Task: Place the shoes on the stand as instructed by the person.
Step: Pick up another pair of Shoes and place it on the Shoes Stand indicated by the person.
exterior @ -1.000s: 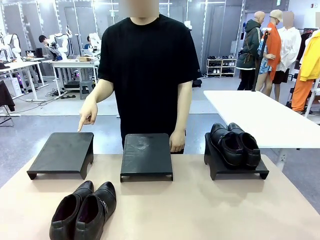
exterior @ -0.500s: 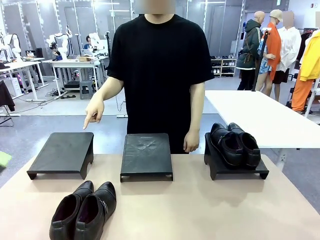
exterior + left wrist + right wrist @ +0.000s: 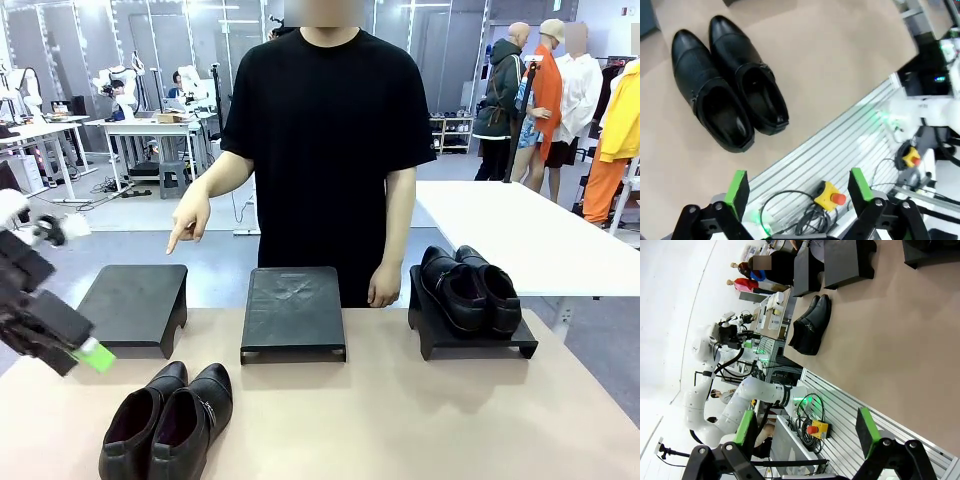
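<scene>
Shoes: dark glossy leather dress shoes with rounded toes and low heels
Near pair (image 3: 165, 420): on the table (image 3: 400, 420) at near left, just in front of the left stand (image 3: 130, 300); side by side and touching, toes to the far side; purplish lining in the openings
Far pair (image 3: 470, 288): black; on top of the right stand (image 3: 470, 342), side by side, toes to the far side
Count: 4 shoes in 2 pairs; 3 flat black stands in a row, with the middle stand (image 3: 293, 305) between the other 2; 1 person; 2 grippers
Person (image 3: 325, 150): black T-shirt, behind the middle stand; pointing hand (image 3: 188, 222) has its index finger down, over the left stand's far edge; other hand (image 3: 383, 285) hangs by the middle stand's far right corner
Left gripper (image 3: 798, 187): jaws spread wide, grasping nothing; at the table's left edge, near the near pair
Right gripper (image 3: 805, 432): released, empty; off the table's near edge, well apart from the shoes
</scene>
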You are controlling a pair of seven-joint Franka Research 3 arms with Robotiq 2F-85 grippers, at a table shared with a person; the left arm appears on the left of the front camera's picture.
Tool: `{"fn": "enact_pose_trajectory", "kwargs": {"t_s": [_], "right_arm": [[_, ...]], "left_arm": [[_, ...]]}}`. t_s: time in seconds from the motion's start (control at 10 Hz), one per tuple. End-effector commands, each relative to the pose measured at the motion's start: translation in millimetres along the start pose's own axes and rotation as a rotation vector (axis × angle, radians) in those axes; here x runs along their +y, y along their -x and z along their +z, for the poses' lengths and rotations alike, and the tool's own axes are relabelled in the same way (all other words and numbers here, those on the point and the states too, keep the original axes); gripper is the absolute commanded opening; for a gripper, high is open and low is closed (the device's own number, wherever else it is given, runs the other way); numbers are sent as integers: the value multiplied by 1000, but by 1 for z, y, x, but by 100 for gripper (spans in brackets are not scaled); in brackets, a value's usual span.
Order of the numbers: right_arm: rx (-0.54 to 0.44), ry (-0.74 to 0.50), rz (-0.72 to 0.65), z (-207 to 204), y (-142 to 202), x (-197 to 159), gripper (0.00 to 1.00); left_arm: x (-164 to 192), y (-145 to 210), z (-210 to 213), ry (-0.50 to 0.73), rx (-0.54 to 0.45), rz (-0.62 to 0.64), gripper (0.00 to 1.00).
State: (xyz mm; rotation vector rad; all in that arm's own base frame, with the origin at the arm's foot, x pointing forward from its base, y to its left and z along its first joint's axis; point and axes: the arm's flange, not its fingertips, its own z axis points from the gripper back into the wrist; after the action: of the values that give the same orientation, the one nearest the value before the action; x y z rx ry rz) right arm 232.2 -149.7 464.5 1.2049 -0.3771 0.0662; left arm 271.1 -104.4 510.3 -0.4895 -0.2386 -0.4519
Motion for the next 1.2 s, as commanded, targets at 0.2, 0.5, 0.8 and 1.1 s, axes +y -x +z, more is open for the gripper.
{"fn": "enact_pose_trajectory", "kwargs": {"t_s": [0.2, 0.5, 0.8, 1.1], "right_arm": [[-5, -9, -11, 2, -1, 2, 100], [-5, -9, -11, 2, -1, 2, 100], [-5, -9, -11, 2, -1, 2, 100], [-5, -9, -11, 2, -1, 2, 100]], "left_arm": [[2, -36, -58, -192, 85, 61, 100], [9, -30, -67, -138, 86, 61, 100], [0, -34, -73, -194, 92, 43, 100], [10, -32, -83, -202, 91, 130, 100]]}}
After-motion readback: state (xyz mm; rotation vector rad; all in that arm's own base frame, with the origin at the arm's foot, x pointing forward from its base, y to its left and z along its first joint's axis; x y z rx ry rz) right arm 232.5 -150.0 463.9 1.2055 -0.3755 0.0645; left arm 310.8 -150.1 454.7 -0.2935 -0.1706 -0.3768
